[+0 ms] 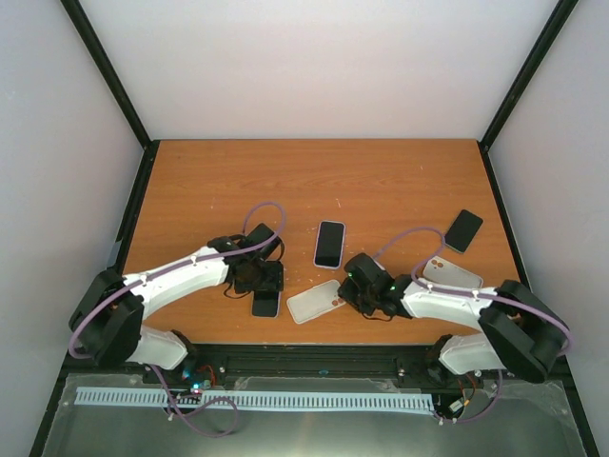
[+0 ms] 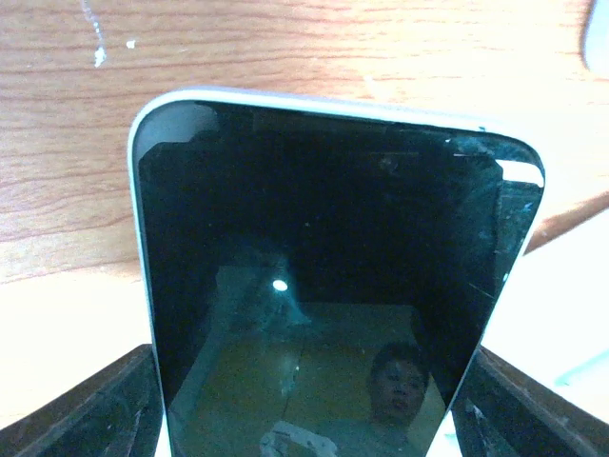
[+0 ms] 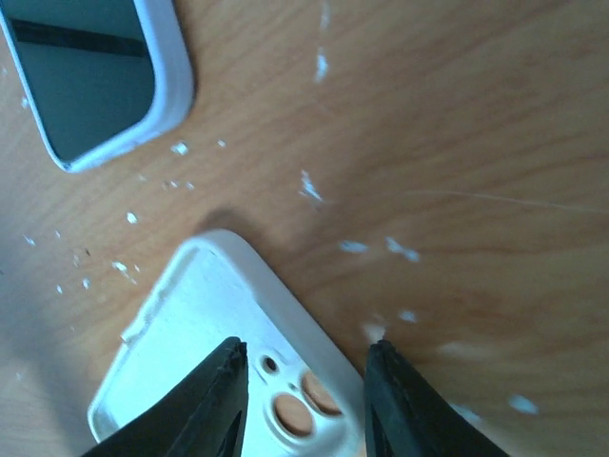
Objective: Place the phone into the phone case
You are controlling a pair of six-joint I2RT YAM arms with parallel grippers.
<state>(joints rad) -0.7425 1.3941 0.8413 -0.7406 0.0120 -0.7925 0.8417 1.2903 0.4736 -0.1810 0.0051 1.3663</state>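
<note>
Phone (image 1: 265, 306): lower centre-left of top view, clamped across its width by left gripper (image 1: 265, 288) | phone case (image 1: 314, 303): just right, right gripper (image 1: 343, 299) part-open astride its camera-hole end | spare case (image 1: 453, 274): right | second phone (image 1: 329, 244): centre | dark phone (image 1: 463, 230): upper right.

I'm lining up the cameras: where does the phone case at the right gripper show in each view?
Top external: the phone case lies near the table's front edge, centre, at the right gripper.
Left wrist: not identifiable; the phone fills it.
Right wrist: the case, bottom centre, between the fingers.
Shared landmark: the cased phone: mid-table in top external, top left in right wrist.
</note>
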